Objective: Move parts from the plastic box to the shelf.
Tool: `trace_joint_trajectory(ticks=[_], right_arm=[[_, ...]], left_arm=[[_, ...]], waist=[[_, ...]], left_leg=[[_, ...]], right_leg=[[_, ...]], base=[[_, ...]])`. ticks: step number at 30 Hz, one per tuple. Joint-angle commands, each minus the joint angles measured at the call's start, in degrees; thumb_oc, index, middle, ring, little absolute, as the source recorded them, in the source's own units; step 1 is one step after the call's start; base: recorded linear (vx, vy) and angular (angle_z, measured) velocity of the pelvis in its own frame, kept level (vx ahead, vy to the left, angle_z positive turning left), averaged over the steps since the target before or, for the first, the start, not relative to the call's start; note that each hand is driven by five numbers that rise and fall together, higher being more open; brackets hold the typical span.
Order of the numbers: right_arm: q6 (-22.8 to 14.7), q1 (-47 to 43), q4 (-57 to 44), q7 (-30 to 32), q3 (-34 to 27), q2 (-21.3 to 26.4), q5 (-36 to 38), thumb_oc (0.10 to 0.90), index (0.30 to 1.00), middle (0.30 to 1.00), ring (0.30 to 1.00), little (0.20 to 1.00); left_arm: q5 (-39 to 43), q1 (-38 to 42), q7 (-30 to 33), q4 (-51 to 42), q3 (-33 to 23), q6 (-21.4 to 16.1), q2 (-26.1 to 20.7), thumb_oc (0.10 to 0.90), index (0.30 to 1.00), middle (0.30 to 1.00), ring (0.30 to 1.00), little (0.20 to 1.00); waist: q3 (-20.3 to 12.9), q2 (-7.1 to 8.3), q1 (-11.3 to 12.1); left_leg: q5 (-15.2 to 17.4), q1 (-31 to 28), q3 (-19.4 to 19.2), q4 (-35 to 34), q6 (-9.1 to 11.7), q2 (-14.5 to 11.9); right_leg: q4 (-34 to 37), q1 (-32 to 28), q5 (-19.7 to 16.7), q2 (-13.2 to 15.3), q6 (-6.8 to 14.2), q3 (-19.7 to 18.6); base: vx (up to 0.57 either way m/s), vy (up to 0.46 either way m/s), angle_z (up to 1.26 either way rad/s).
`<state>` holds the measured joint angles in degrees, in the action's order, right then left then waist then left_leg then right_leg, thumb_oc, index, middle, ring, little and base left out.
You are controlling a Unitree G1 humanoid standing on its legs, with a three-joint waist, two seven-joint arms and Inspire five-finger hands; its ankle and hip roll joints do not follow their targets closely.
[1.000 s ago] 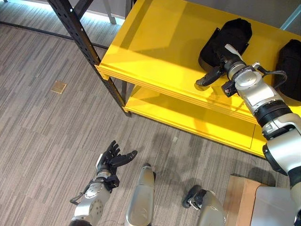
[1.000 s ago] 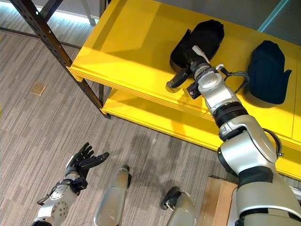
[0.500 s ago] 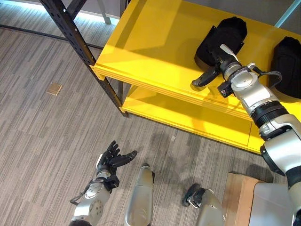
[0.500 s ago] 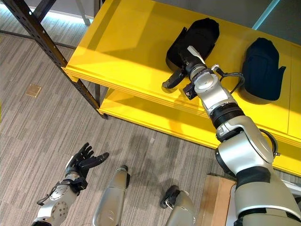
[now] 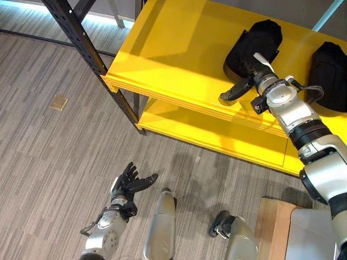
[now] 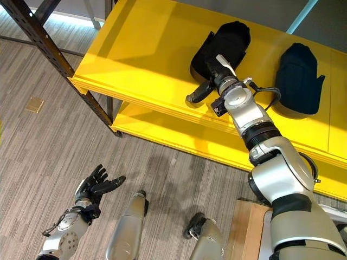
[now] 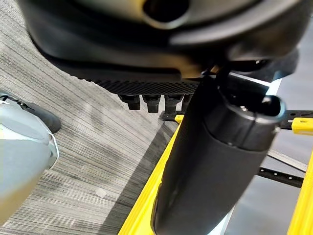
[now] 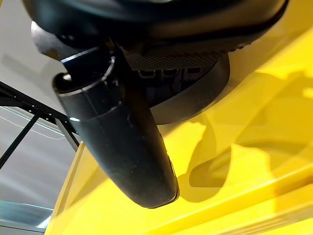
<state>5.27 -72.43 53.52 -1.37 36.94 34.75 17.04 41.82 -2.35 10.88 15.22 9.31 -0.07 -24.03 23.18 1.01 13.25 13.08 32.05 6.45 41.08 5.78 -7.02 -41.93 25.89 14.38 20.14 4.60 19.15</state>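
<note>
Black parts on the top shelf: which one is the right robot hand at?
The left black part: the right robot hand lies against its near edge. The other black part sits apart, farther right on the yellow shelf.

A grey, fine-striped carpet floor (image 5: 49, 157) stretches beneath a bright yellow 2-tier shelf unit (image 5: 179, 59), whose upper deck catches a broad band of light across its left half while a darker diagonal shade falls toward its near edge. The lower yellow deck (image 5: 217, 138) sits in the shadow of the one above. A black perforated steel upright (image 5: 89, 49) rises at the unit's near-left corner, with a slanted brace beside it. A small square tan floor plate (image 5: 58, 102) lies in the carpet, well apart from the shelving. Cool bluish light glows along the base of the far wall (image 5: 32, 4). A pale wooden board (image 5: 274, 227) shows at the lower right.
</note>
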Motion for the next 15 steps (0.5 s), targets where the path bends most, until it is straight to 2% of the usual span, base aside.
trace_joint_trajectory(ticks=[1,15], right_arm=[[0.0,0.6,-1.9,0.2,-3.2,3.1,1.2,0.900,1.000,1.000,1.000,1.000],[0.0,0.7,-2.7,-0.6,-2.4,5.7,0.9,0.900,1.000,1.000,1.000,1.000]], left_arm=[[-2.2,0.8,-0.2,-3.2,-1.7,-3.3,-4.9,0.900,1.000,1.000,1.000,1.000],[-2.4,0.7,-0.4,-3.4,-2.2,-3.3,-4.8,0.900,1.000,1.000,1.000,1.000]], waist=[[0.8,0.93,0.2],[0.8,1.21,-0.6]], left_leg=[[0.0,3.6,1.7,0.9,-0.3,-2.7],[-0.5,3.7,1.4,0.2,-0.2,-3.0]], right_leg=[[1.7,-11.7,5.0,1.4,3.0,-3.4],[1.6,-10.8,4.9,1.1,2.9,-3.7]], base=[[0.00,0.000,0.00],[0.00,-0.006,-0.04]])
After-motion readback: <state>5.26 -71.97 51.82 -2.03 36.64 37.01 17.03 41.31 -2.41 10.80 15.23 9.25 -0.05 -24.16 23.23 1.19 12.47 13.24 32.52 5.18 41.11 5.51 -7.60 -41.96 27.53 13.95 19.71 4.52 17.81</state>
